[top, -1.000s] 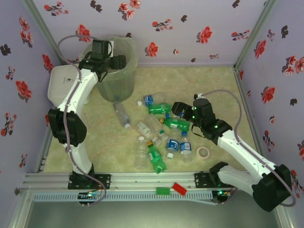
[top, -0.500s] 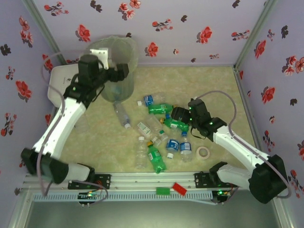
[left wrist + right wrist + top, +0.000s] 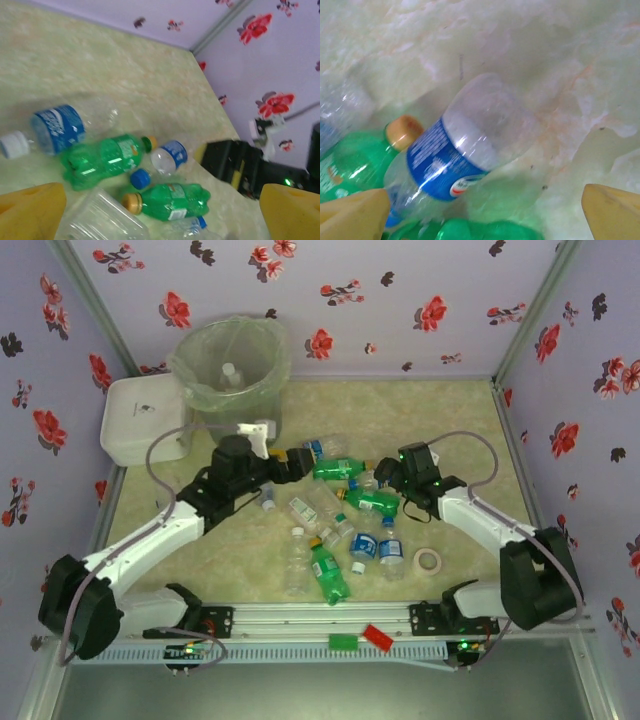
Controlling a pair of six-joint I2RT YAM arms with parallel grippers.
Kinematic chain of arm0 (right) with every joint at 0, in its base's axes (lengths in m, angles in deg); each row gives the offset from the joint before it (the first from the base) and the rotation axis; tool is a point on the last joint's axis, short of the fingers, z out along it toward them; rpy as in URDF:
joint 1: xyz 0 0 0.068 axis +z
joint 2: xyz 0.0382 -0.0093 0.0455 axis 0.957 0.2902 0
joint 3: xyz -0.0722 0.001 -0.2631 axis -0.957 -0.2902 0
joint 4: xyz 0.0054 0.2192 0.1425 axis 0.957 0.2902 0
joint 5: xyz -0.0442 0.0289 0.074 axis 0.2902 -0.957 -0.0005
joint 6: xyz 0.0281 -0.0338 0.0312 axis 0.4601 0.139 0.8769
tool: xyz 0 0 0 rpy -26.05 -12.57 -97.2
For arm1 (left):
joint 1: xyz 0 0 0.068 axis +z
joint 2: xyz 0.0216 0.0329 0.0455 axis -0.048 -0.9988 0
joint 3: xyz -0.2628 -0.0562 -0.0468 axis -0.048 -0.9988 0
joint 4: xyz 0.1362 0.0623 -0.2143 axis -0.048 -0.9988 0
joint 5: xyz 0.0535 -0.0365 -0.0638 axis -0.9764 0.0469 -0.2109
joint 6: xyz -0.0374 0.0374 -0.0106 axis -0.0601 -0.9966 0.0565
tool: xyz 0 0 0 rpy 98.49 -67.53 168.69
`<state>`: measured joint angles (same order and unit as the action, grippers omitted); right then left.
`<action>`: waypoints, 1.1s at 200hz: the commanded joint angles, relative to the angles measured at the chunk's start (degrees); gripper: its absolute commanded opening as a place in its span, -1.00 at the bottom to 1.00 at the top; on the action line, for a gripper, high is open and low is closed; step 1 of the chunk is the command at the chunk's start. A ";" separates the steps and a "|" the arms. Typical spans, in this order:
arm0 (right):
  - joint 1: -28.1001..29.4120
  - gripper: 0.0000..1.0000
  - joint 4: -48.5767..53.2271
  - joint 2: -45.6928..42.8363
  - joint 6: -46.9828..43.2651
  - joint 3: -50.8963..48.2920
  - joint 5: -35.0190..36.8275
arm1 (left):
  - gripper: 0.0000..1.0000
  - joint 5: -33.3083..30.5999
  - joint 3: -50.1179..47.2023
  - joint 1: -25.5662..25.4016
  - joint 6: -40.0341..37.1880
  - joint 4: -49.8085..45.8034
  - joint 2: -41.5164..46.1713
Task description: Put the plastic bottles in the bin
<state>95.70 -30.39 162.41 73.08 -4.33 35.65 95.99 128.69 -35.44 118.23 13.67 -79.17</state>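
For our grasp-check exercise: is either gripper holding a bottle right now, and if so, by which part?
Nothing is held. The left gripper and right gripper both have fingers spread wide; the plastic bottles lie loose.

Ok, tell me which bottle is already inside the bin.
The clear, white-capped bottle down inside the bin; the other bottles lie out on the table.

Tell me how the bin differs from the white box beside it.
The bin is round and grey-green; the white box is squarish. The bin is open, lined with a clear bag; the box is lidded. The bin looks taller than the box. Both sit in the far left corner.
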 commanded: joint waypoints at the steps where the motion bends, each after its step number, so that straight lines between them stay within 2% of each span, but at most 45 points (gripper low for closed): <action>1: -0.76 0.95 -4.61 3.56 4.25 1.88 0.04 | 0.99 0.10 -1.86 -1.83 3.95 6.82 -3.73; 40: -0.95 0.92 -7.03 8.89 7.93 4.01 1.34 | 0.99 0.37 -1.51 -2.47 5.81 11.86 -8.25; 113: -2.33 0.80 -13.86 18.13 13.73 5.00 -0.22 | 0.99 0.10 -2.04 -2.72 4.30 8.77 -8.65; 186: -3.18 0.34 -19.31 24.65 17.10 4.92 -2.21 | 0.99 -0.60 -1.11 -2.67 2.81 6.83 -8.67; 220: -3.54 0.25 -20.24 24.16 17.53 4.91 -3.22 | 0.99 -0.60 -0.94 -2.72 2.59 6.56 -8.98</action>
<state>92.60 -42.68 182.01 89.18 0.18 36.21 95.92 126.94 -37.80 122.39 20.45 -88.09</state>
